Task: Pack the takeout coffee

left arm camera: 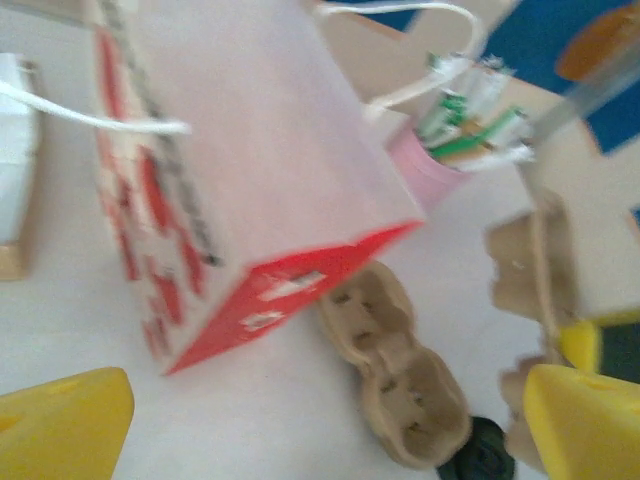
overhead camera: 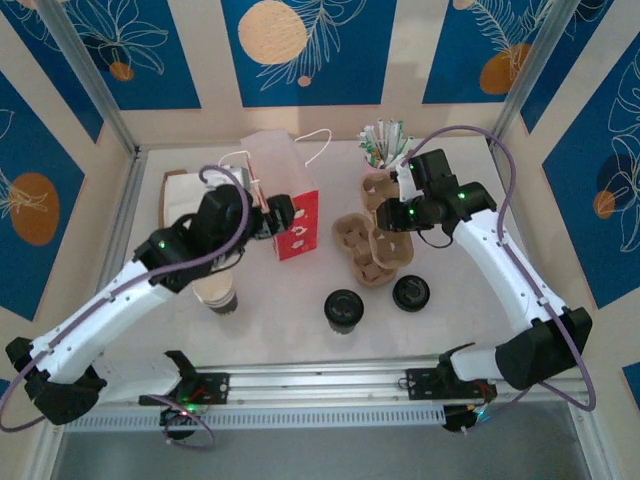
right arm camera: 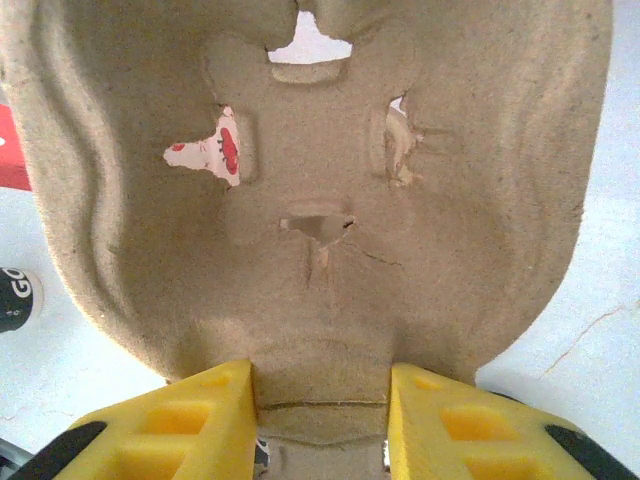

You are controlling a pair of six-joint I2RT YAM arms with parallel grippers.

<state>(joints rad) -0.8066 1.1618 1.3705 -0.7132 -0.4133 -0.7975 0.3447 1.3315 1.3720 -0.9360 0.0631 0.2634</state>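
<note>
A preparatory step is judged to be in hand. A pulp cup carrier (right arm camera: 320, 200) is being pinched by its narrow middle between the jaws of the right gripper (right arm camera: 320, 415). The left gripper (left arm camera: 320, 410), its jaws spread wide with nothing between them, is being pointed at the side of the red-and-white paper bag (left arm camera: 250, 170). The takeout coffee (overhead camera: 343, 310), black lid on, is being seen standing on the table in front of the bag, apart from both grippers, with a separate flat black lid (overhead camera: 411, 293) near its right. A second carrier (overhead camera: 365, 250) is lying between the bag and that lid. The next move is judged to call for the cup being seated in a carrier, or for the bag's mouth being held open; the bag looks light and could be tipped by a nudge. The work is being done on a white tabletop (overhead camera: 300, 345), finely cracked, which is being enclosed by aluminium posts and beige walls with blue leaf-print panels (overhead camera: 300, 50).
</note>
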